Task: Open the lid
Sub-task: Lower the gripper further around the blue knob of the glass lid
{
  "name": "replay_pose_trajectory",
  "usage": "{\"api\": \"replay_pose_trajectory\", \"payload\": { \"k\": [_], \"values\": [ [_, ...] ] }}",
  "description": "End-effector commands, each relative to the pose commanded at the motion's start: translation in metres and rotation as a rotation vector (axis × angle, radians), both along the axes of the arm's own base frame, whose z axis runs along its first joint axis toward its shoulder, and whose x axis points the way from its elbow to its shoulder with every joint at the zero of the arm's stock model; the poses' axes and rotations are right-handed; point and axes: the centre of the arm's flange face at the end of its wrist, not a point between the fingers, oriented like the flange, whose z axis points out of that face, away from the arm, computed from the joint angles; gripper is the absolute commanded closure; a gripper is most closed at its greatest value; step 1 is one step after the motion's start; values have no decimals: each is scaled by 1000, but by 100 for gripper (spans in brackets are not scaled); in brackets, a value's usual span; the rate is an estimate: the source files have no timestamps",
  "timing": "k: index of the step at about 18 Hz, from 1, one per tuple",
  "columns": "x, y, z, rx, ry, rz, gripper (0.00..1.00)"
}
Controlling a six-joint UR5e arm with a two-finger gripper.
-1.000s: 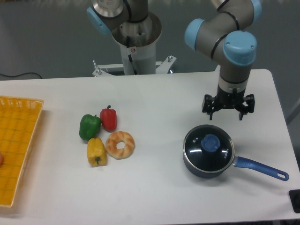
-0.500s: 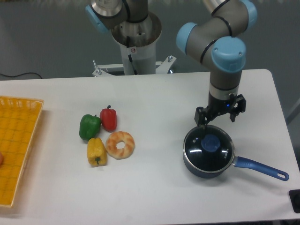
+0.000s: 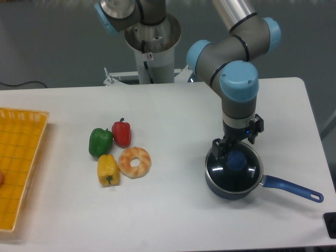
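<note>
The lid (image 3: 233, 169), a round clear glass disc with a thin metal rim and a blue knob, sits on the dark blue saucepan (image 3: 247, 181) directly beneath the gripper (image 3: 235, 145), whose jaws stand apart, holding nothing. Well left of it lie glossy green (image 3: 100, 142), red (image 3: 121, 133) and yellow (image 3: 107, 169) peppers and a ring-shaped bagel (image 3: 134, 161). A second ago the gripper hung farther back and right, clear of the pan.

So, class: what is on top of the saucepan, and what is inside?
The lid sits on the saucepan, its blue knob just under the end effector. Inside looks dark through the glass; contents cannot be told.
</note>
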Motion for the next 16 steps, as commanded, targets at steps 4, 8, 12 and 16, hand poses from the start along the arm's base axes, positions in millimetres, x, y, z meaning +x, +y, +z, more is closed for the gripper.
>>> {"api": "replay_pose_trajectory", "payload": {
  "k": [4,8,12,16],
  "values": [
    [-6,3,-7,20,-3,73,0],
    [-11,3,-8,44,-11,126,0],
    [-13,4,-16,53,-30,140,0],
    [-14,5,-25,49,-37,156,0]
  ]
}}
